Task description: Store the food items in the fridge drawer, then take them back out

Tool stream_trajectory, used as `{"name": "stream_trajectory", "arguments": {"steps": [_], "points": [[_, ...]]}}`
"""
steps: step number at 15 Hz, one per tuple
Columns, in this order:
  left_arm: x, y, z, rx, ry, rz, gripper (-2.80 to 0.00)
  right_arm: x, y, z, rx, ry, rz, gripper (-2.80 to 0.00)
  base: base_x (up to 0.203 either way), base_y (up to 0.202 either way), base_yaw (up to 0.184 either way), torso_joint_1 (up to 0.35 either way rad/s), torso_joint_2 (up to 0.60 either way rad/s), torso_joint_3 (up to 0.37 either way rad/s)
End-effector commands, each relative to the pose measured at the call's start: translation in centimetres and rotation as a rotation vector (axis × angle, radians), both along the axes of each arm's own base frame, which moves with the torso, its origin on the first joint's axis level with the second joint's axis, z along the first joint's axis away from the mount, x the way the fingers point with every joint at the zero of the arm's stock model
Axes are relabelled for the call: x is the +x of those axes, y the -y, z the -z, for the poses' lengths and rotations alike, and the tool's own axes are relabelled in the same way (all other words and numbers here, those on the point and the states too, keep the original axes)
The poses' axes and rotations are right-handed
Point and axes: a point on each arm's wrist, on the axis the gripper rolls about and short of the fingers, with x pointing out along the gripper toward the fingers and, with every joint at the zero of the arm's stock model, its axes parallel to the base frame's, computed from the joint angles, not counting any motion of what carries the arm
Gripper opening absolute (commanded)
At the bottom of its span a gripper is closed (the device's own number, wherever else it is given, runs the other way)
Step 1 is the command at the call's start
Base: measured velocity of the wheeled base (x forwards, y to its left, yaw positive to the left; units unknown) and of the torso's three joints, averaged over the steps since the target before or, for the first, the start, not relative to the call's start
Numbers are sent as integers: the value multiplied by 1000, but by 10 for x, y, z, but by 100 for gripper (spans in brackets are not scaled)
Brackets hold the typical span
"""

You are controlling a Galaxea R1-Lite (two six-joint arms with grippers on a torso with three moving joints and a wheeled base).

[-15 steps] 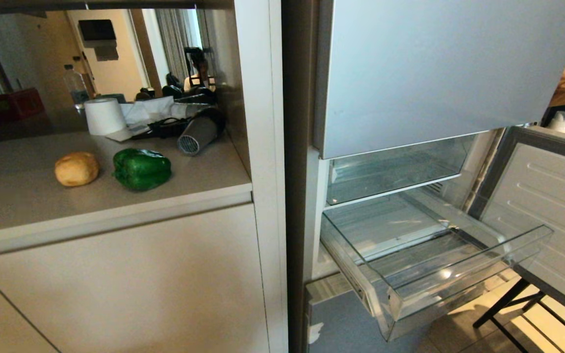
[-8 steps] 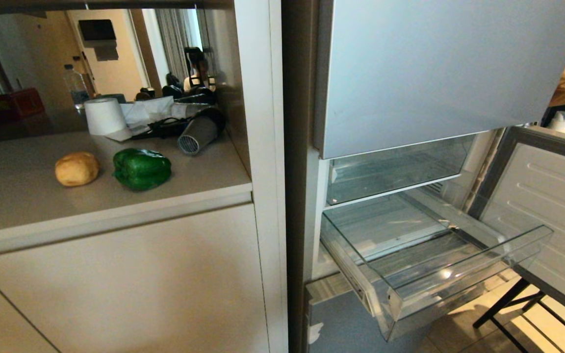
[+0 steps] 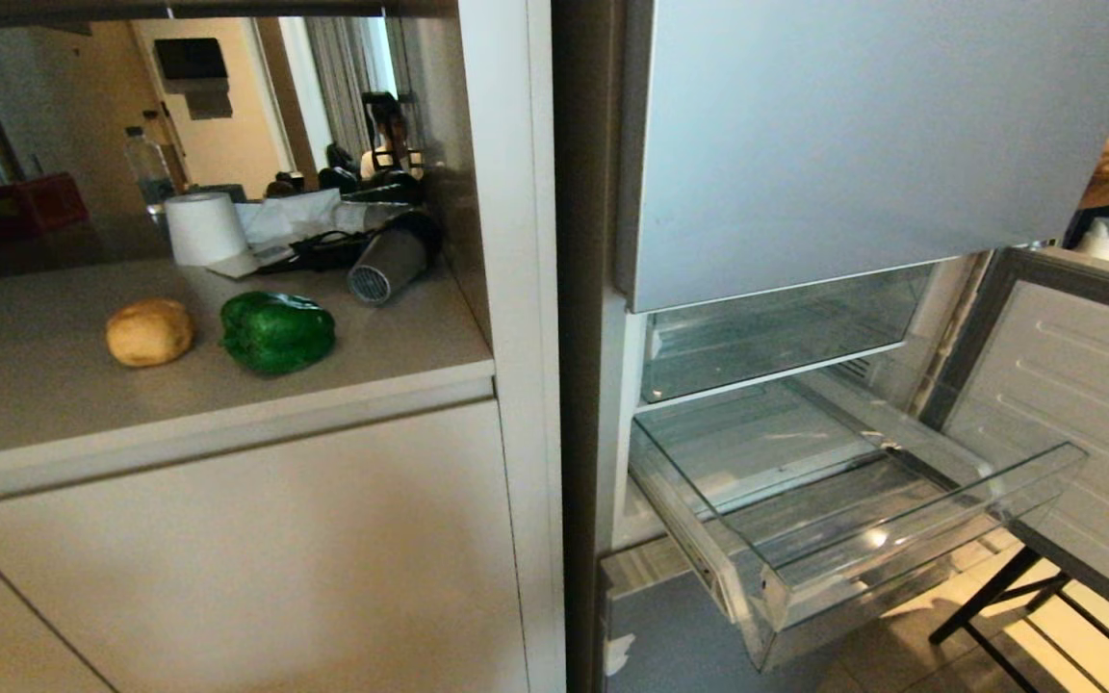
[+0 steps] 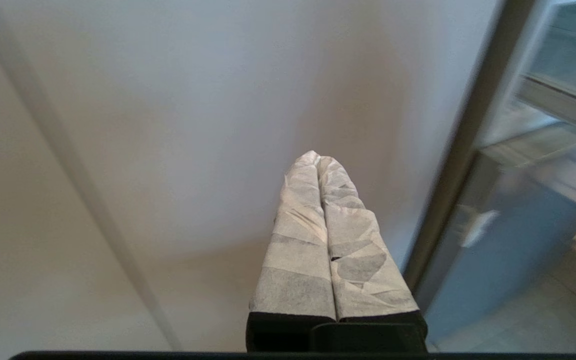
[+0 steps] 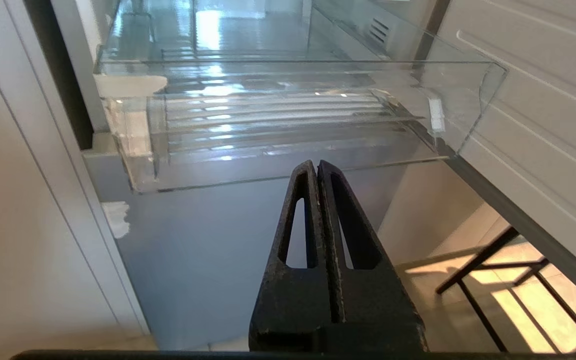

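Waiting to start: glossy green bell pepper [image 3: 277, 332] and tan potato [image 3: 149, 331] sit on the counter [image 3: 54, 404], clear plastic fridge drawer [image 3: 911, 563] pulled out empty, left pincer [image 4: 318, 159] and right pincer [image 5: 316, 165] both pressed together, holding nothing; next, I'd say, a reach for the pepper.

The fridge drawer [image 3: 863, 539] stands pulled out, its top open from above. On the counter [image 3: 54, 404], a paper roll [image 3: 200, 227] and hair dryer [image 3: 389, 260] crowd behind the bell pepper [image 3: 277, 332] and potato [image 3: 150, 332]; in front is bare.
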Motion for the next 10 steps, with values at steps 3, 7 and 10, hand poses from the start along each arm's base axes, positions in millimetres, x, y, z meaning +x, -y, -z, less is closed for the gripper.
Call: {"name": "stream_trajectory", "arguments": {"steps": [3,7,10], "points": [[0,0,1,0,-3,-1,-280,0,0,0,0,-3,0,-280,-1,-4,146,-4,2,3],[0,0,1,0,-3,-1,-280,0,0,0,3,-3,2,-280,2,-8,176,2,3,2],[0,0,1,0,-3,-1,-280,0,0,0,4,-3,3,-280,2,-10,175,2,3,-1]]}}
